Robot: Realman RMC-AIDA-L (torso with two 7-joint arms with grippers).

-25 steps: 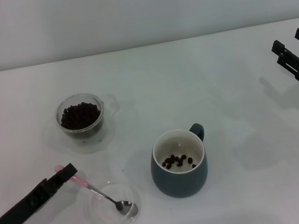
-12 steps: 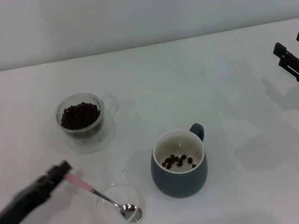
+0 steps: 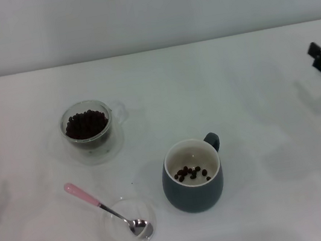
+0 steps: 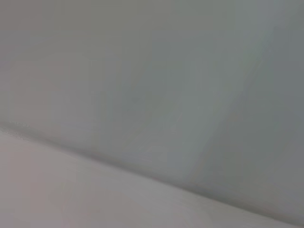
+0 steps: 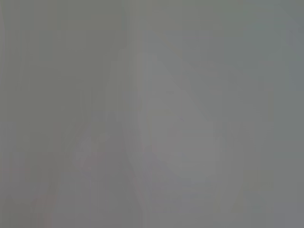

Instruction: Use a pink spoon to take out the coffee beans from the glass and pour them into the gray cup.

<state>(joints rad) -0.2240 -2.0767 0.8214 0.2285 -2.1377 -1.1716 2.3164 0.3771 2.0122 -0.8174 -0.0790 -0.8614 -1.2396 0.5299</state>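
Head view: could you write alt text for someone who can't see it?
A pink spoon lies with its bowl in a clear dish, beside a gray cup holding a few beans. A glass of beans stands behind; both tools sit at the edges.

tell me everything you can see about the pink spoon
The spoon is a small teaspoon with a slim light-pink handle and a shiny metal neck and bowl. It lies free, with no tool on it. Its bowl rests inside a shallow clear dish and looks empty, while the handle slants out over the dish rim toward the robot's left and away from it. It lies nearer the robot than the glass, left of the cup.
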